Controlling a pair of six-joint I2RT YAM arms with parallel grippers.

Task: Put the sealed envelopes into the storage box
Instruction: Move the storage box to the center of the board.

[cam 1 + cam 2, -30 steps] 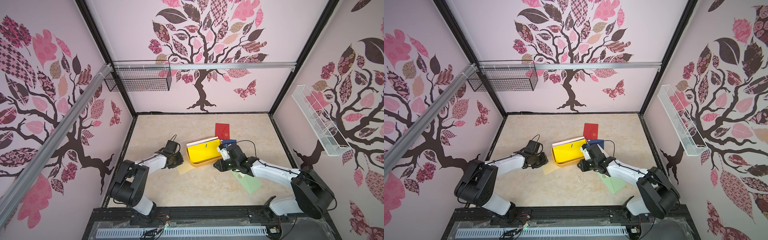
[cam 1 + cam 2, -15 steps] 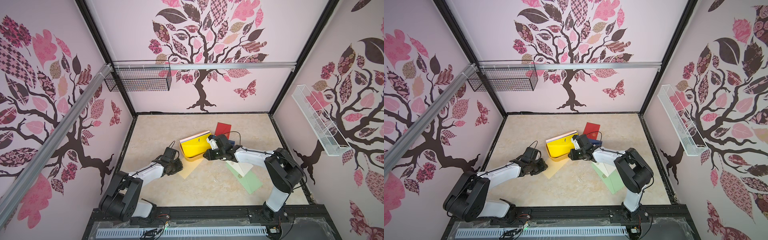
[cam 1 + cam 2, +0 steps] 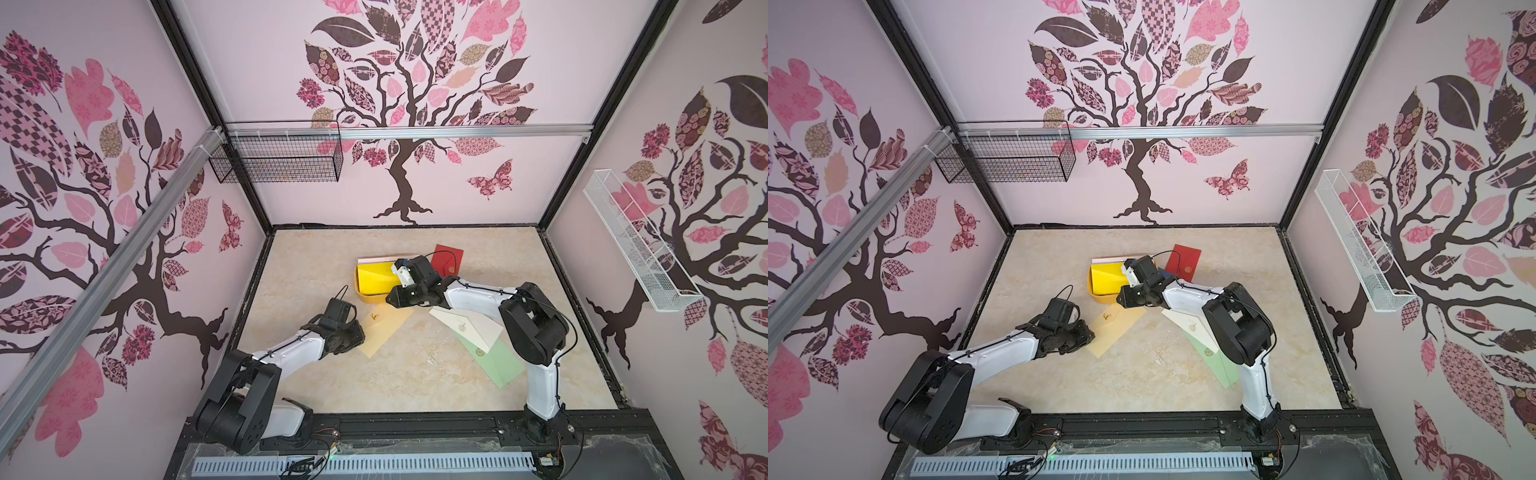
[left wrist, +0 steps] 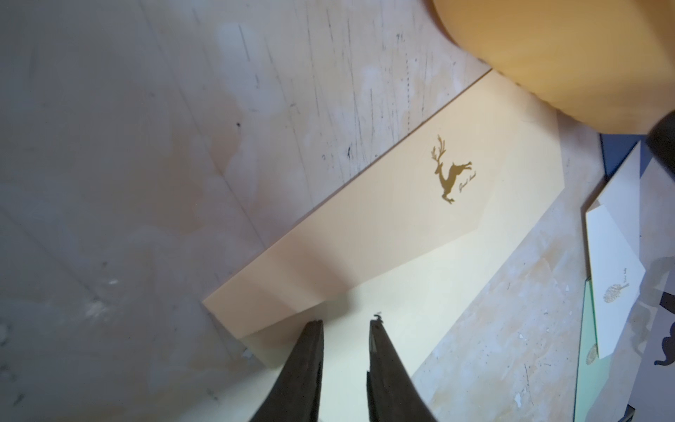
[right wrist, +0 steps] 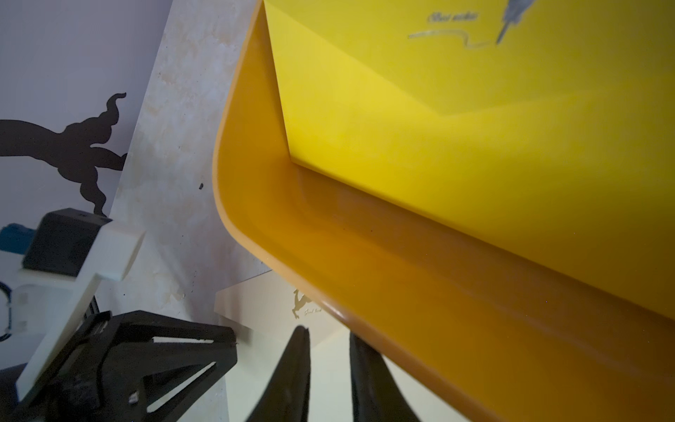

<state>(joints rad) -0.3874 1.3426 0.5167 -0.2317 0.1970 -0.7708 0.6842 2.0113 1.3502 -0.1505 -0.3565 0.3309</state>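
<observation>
orange storage box (image 3: 369, 296), yellow envelope (image 3: 374, 277) propped inside

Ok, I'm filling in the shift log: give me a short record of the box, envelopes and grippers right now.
storage box: upright on the table
in box: yellow envelope, paler envelopes behind it
on table: cream envelope, white envelope, light green envelope, red envelope
left gripper: slightly open, empty, over cream envelope
right gripper: slightly open, empty, by box rim

Tree-decal pink walls (image 3: 266, 62), marbled beige floor (image 3: 415, 386)
</observation>
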